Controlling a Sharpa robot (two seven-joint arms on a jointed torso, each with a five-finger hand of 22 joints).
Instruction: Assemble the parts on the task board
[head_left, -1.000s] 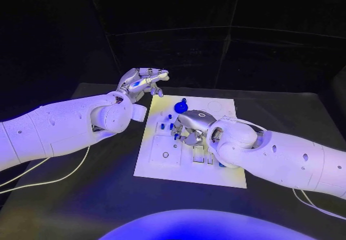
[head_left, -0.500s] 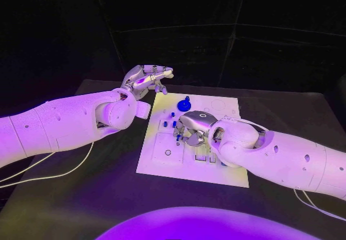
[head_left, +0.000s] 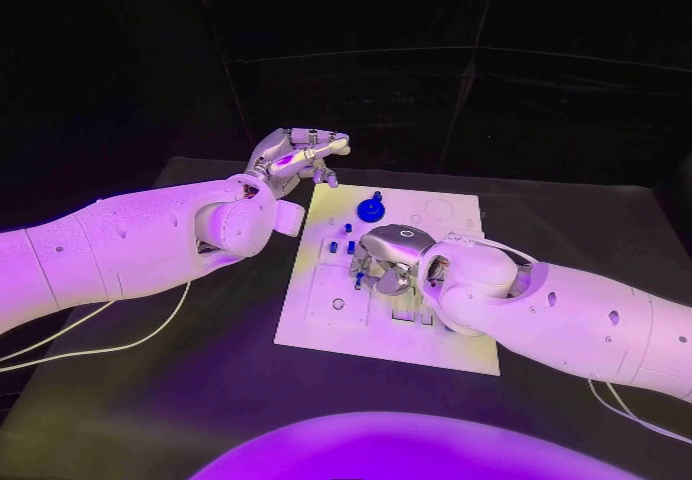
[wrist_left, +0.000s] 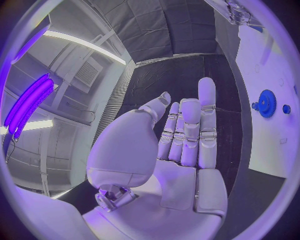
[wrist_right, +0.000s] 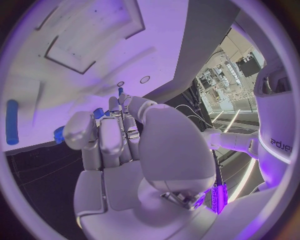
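Observation:
The white task board (head_left: 440, 215) lies in the middle of the black table. A blue gear (head_left: 372, 210) stands near its far edge, and small blue pegs (head_left: 340, 246) stand left of centre. My right hand (head_left: 387, 256) hovers low over the board's middle with its fingers curled down. In the right wrist view its thumb and fingers (wrist_right: 115, 131) pinch a small blue part (wrist_right: 98, 113) just above the board (wrist_right: 75, 60). My left hand (head_left: 297, 155) is raised beyond the board's far left corner. Its palm (wrist_left: 181, 150) holds nothing, with the fingers stretched out. The gear (wrist_left: 267, 103) shows beside it.
A loose blue cylinder (wrist_right: 12, 121) lies on the board near my right hand. Rectangular slots (head_left: 408, 318) sit at the board's near side, partly under my right forearm. Black table (head_left: 173, 390) spreads wide to the left and front of the board.

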